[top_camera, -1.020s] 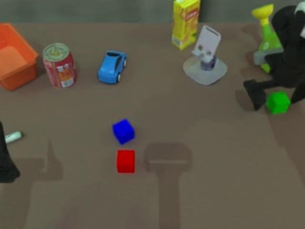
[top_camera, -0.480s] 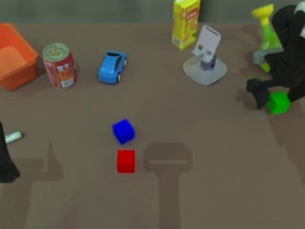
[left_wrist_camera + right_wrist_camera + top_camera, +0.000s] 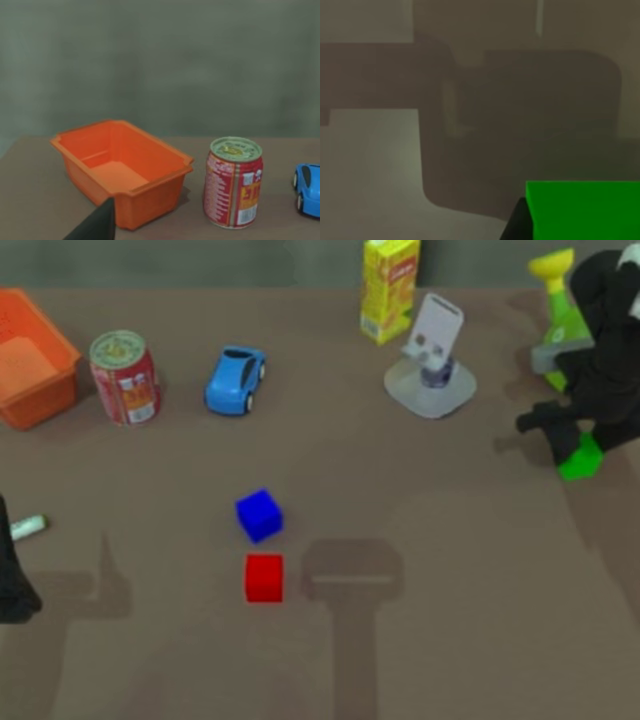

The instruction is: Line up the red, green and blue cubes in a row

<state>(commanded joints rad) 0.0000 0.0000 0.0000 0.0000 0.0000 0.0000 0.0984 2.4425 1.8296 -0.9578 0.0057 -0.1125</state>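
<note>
The green cube (image 3: pixel 581 460) lies near the table's right edge, partly covered by my right gripper (image 3: pixel 572 445), which is shut on it. In the right wrist view the green cube (image 3: pixel 582 210) fills the lower corner with a dark finger (image 3: pixel 520 222) pressed against its side. The blue cube (image 3: pixel 259 515) sits left of the table's middle, turned slightly. Just in front of it rests the red cube (image 3: pixel 264 578), a small gap between them. My left gripper (image 3: pixel 12 595) is parked at the left edge, open; only one finger (image 3: pixel 97 225) shows in its wrist view.
Along the back stand an orange bin (image 3: pixel 30 360), a red soda can (image 3: pixel 125 377), a light-blue toy car (image 3: pixel 236 380), a yellow juice carton (image 3: pixel 389 288), a white phone stand (image 3: pixel 431 370) and a lime-green watering can (image 3: pixel 560 310). A white marker (image 3: pixel 27 528) lies at the left edge.
My right gripper's fingers have closed in on the green cube, which now shows less and sits slightly tilted. The left arm, the red cube and the blue cube have not moved.
</note>
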